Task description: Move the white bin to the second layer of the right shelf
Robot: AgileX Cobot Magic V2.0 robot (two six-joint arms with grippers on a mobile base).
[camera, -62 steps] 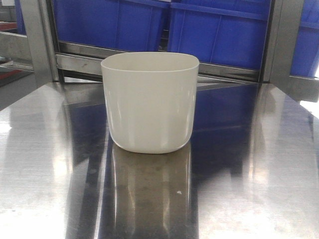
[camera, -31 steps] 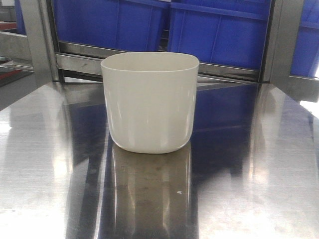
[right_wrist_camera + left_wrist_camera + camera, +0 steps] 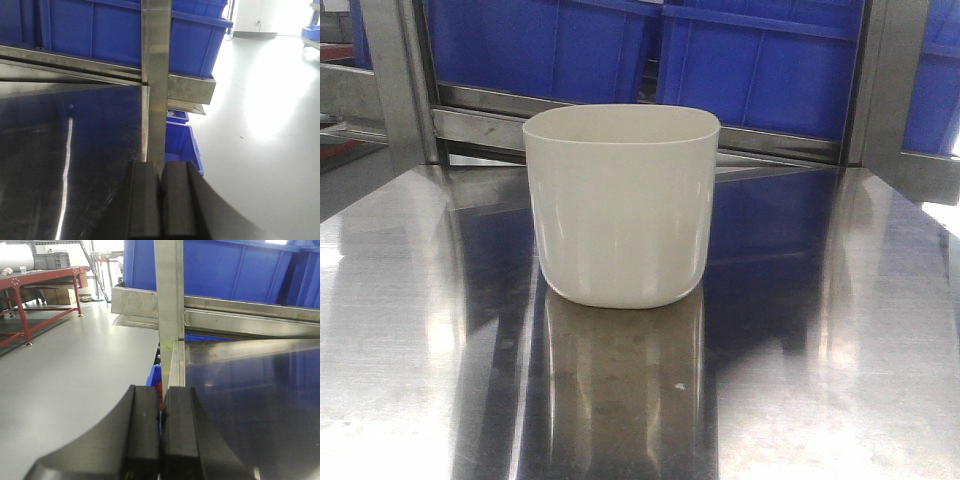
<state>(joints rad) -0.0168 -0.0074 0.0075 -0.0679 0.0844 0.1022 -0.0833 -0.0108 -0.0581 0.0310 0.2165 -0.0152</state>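
1. Nearest: left gripper (image 3: 161, 405) and right gripper (image 3: 161, 170), both clenched on nothing, parked at opposite table (image 3: 840, 380) edges (likely keeping the approach free).
2. Mid-table: bin (image 3: 620, 205) upright, untouched, ungrasped.
3. Behind: crates (image 3: 760, 70), shelved.

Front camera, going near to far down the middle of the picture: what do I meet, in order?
steel tabletop → white bin → steel shelf rail → blue crates

The white bin (image 3: 620, 205) stands upright on the steel tabletop (image 3: 840, 330).
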